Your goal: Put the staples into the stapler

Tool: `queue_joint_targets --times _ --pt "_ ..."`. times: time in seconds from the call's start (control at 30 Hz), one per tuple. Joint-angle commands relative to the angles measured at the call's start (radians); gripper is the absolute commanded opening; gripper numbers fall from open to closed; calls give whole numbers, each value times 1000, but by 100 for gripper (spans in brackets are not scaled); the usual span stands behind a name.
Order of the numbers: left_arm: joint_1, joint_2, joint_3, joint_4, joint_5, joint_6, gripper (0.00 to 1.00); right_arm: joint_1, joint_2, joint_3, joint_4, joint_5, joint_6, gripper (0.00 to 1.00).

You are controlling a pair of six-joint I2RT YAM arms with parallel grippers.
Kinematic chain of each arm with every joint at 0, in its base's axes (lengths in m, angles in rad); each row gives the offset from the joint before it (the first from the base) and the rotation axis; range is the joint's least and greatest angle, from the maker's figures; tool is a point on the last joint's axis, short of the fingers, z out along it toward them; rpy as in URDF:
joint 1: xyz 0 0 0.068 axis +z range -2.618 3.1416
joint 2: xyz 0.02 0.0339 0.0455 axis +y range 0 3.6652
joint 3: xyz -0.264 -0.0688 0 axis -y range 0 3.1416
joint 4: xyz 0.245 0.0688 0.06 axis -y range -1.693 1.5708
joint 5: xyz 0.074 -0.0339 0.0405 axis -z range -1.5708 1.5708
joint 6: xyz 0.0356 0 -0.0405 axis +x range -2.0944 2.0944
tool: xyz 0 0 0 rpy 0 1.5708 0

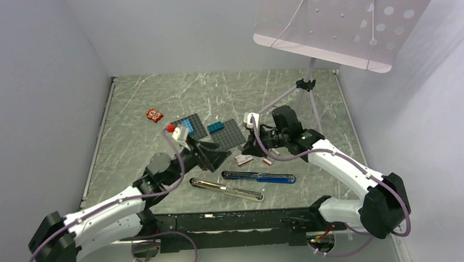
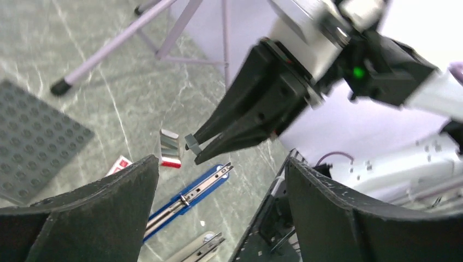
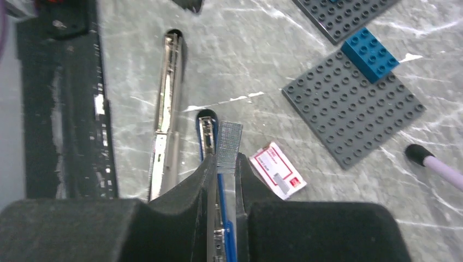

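Note:
The blue stapler lies opened flat on the table, its metal channel facing up. My right gripper is shut on a silver strip of staples, held high above the table, behind the blue stapler. In the left wrist view the same strip shows at the right gripper's tip. A white staple box with red print lies to the right of it. A silvery tray with a red end lies nearby. My left gripper stands wide open with nothing in it, left of the right gripper.
A silver stapler lies open in front of the blue one. Two grey baseplates carrying blue bricks sit behind the grippers. An orange-red tile lies at the back left. A tripod stands at the back right.

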Motion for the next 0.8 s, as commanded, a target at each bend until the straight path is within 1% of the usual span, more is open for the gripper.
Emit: queue_joint_targets --times 0.0,0.03,0.07,0.13,0.2,0.27,0.33,0.4,0.5,0.6,0.67,0.77 --pt "-1 -195 -136 204 144 437 96 -41 -43 4 34 -267 55 6" --pt "-1 -253 -170 223 169 499 99 -41 -44 7 30 -311 56 6" --pt "-1 -326 -204 237 204 576 99 -42 -46 10 23 -367 49 6" --pt "0 -400 -258 244 254 666 99 -44 -45 17 14 -432 35 6" --pt "2 -451 -293 250 306 713 99 -43 -44 26 -4 -490 4 6" --pt "1 -439 -305 290 350 709 99 -41 -41 32 -22 -549 -27 6" --pt "1 -379 -309 381 402 674 99 -34 -42 38 -47 -590 -67 7" --pt "2 -278 -302 510 433 621 98 -25 -44 41 -80 -615 -113 7" --pt "1 -120 -282 685 468 547 91 -16 -46 48 -133 -642 -183 7" --pt "3 26 -253 860 497 469 78 -12 -50 48 -168 -651 -235 7" --pt "3 98 -222 909 520 424 72 -7 -56 44 -175 -644 -252 7" --pt "2 163 -195 948 525 390 70 -3 -63 42 -168 -623 -256 7"
